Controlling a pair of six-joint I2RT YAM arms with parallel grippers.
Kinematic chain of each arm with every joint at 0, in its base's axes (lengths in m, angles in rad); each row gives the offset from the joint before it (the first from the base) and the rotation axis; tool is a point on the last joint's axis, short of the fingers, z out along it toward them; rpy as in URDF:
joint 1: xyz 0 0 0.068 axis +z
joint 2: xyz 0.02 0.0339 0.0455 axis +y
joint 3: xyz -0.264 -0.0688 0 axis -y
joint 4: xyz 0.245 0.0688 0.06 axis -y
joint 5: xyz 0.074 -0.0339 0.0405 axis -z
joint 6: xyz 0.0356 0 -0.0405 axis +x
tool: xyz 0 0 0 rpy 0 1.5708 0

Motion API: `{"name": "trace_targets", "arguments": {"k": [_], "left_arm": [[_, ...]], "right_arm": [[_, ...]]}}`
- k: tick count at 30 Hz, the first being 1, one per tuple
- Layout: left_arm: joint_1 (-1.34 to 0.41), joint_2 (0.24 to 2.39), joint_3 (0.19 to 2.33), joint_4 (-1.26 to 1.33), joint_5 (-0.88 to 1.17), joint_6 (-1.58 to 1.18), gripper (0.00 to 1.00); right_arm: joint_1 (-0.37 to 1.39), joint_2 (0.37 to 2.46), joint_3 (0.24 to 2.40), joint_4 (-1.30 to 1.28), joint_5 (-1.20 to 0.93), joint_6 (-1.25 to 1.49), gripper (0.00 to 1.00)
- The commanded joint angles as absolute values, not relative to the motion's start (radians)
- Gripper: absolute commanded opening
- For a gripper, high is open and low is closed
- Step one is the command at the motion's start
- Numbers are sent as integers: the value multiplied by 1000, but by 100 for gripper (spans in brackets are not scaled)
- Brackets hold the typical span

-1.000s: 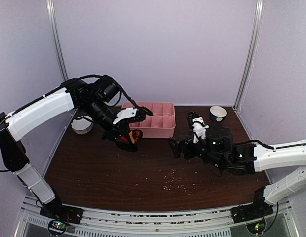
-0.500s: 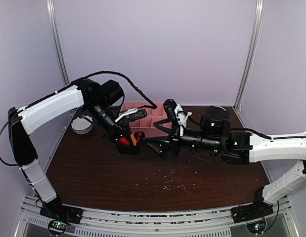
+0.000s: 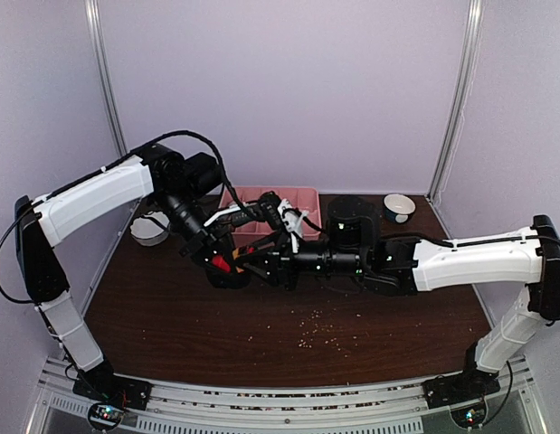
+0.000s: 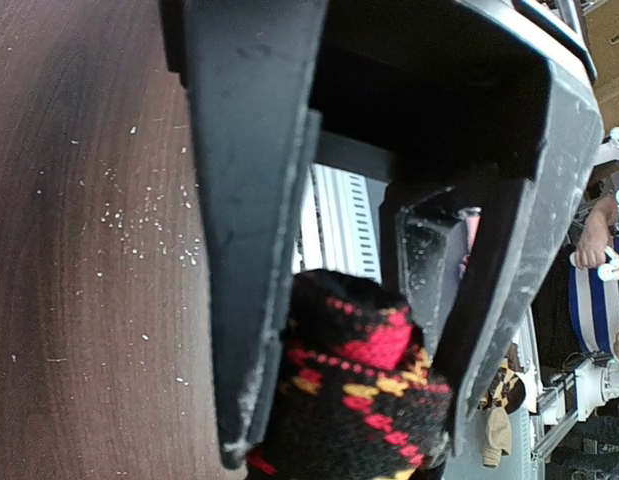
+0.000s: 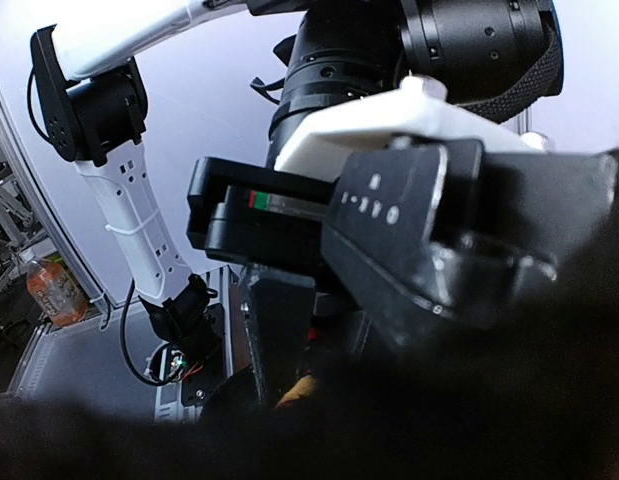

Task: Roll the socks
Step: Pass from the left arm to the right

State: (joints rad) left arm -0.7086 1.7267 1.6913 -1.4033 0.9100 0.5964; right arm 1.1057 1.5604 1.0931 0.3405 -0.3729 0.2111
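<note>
Grip comes first: we are seeing the left gripper [image 4: 344, 445] pressing its two fingers onto a black knitted sock with red and yellow patches [image 4: 361, 385], which is bulging between them as a thick bunch. We are judging that this pinch is there to hold the fabric gathered, so that the roll does not spring loose while the other arm is helping. The sock [image 3: 227, 265] is sitting just in front of the pink plastic compartment tray [image 3: 302, 193], low over the dark brown wooden worktop [image 3: 171, 312]; we cannot tell whether it is touching the wood. The right gripper [image 3: 261, 257] is lying level, also in front of the tray, and is pointing at the sock from the tray's right side, probably to take a free end. Its own camera is showing dark blur along the bottom and lower right, so we cannot tell whether its fingers are spread or pinching.

Counting, we are finding one sock bundle, one tray, two grippers and two bowls: a white round bowl [image 3: 149, 230] left of the tray, a small pale round bowl [image 3: 399, 208] right of it.
</note>
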Motion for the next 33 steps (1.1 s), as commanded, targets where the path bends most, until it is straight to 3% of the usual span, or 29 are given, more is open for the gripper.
{"name": "trace_targets", "arguments": {"k": [1, 3, 6, 9, 13, 20, 25, 29, 33], "left_arm": [[-709, 1688, 1729, -1460, 1017, 697, 0], [-709, 1683, 1729, -1462, 1027, 706, 0], [-709, 1677, 1731, -1474, 1034, 726, 0], [-709, 1674, 1740, -1476, 1034, 732, 8], [-708, 1650, 1743, -1391, 952, 661, 32], [-707, 1491, 1652, -1142, 686, 552, 44], [-682, 1477, 1710, -1183, 680, 551, 50], [-644, 1510, 1741, -1242, 798, 539, 55], [-644, 1551, 1713, -1283, 873, 550, 86]], "right_arm": [[1108, 1590, 1130, 340, -366, 258, 38], [1105, 1585, 1097, 397, -363, 287, 36], [1103, 1577, 1050, 517, -357, 355, 0], [1103, 1594, 1061, 524, -369, 401, 0], [1103, 1586, 1049, 545, -313, 444, 0], [1120, 1533, 1006, 529, -170, 369, 0], [1135, 1533, 1006, 524, -189, 304, 0], [1152, 1529, 1000, 533, -186, 252, 0], [1166, 1526, 1006, 534, -152, 244, 0]]}}
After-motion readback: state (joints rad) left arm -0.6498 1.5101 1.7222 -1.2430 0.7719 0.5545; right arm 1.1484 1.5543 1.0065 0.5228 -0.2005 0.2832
